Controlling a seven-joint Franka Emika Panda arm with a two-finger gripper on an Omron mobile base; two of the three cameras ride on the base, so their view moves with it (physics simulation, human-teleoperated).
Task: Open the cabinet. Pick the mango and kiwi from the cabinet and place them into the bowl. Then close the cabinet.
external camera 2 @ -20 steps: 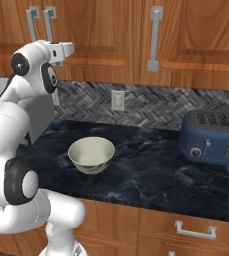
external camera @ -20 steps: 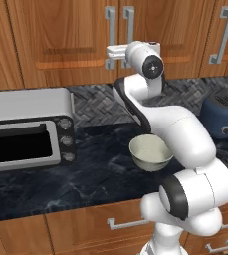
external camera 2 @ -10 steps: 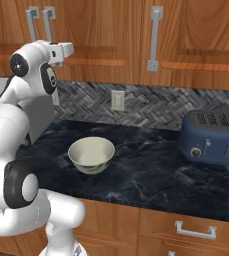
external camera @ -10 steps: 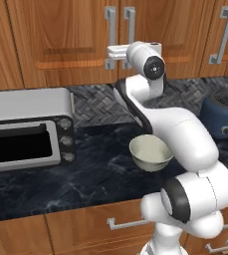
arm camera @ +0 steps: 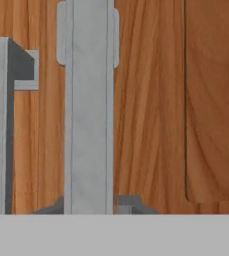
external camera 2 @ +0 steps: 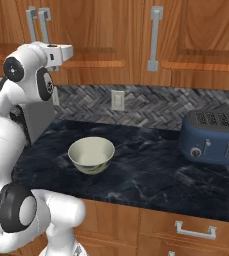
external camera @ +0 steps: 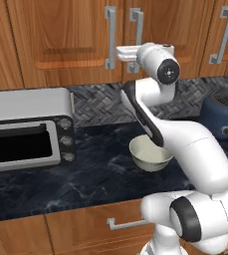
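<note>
A little is changing since the earlier pictures: the gripper (external camera: 121, 50) is moving and the cabinet is starting to open, its right-hand bar handle (arm camera: 88, 107) standing straight ahead between the finger tips, though I cannot tell how wide they are spread. The door is looking rigid and hinged, so gripping the stiff, smooth bar seems best. Below the gripper, the bowl (external camera 2: 90, 154) is sitting on the dark counter (external camera 2: 151, 170).

Bystanders on the dark marbled stone counter (external camera: 85, 179)

A silver toaster oven with black glass door (external camera: 26, 129) sits left, a blue two-knob toaster (external camera 2: 217, 137) right; a white wall outlet (external camera 2: 117, 100) is set in the grey herringbone backsplash (external camera 2: 151, 107).
</note>
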